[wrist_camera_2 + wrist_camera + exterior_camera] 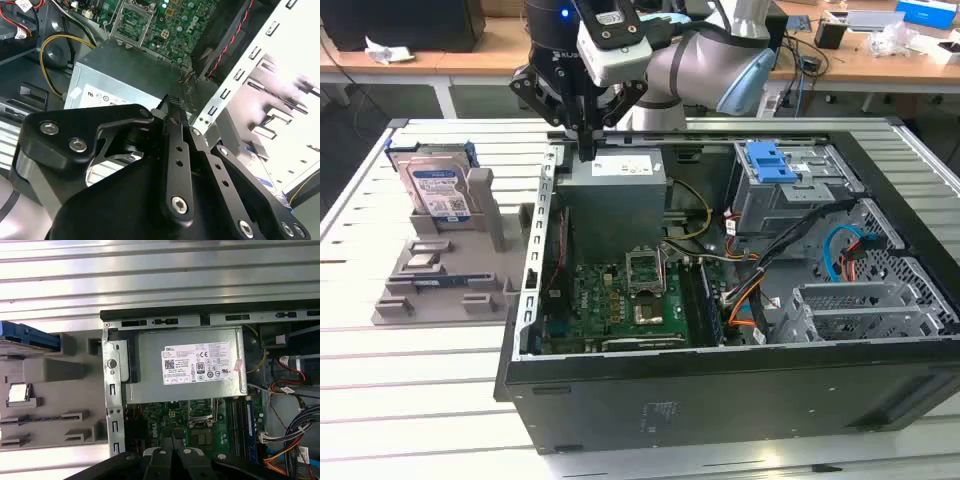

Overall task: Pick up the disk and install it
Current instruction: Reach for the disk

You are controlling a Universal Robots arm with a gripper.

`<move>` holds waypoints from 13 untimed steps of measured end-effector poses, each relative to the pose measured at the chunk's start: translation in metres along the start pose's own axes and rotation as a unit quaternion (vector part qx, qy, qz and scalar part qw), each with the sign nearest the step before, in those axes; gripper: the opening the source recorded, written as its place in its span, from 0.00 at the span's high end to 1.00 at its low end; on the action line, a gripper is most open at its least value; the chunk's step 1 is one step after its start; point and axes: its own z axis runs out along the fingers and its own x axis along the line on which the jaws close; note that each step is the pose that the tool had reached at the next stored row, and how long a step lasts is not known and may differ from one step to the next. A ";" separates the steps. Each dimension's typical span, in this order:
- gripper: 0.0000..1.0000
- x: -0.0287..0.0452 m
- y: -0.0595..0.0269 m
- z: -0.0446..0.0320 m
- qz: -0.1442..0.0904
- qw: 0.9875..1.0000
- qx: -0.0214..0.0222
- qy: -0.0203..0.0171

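Black end effector (587, 150), fingers (175, 145) closed on nothing, hangs over the computer case's (720, 400) power supply (620, 200); the disk (438, 190) stands in the grey holder (450, 285).

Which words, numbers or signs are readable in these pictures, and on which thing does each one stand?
On the disk: a blue-and-white sticker with barcodes; its print is too small to read.
On the power supply: a white label with a logo, barcodes and certification marks; its fine print is too small to read.
Only "DELL" and "80" on the power supply's label are clear enough to quote.
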 end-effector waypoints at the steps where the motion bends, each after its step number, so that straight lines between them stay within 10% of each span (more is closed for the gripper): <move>1: 0.89 0.0023 -0.0002 -0.0001 0.000 1.000 0.000 0.000; 13: 0.89 0.0449 -0.0033 -0.0012 0.000 1.000 0.000 0.000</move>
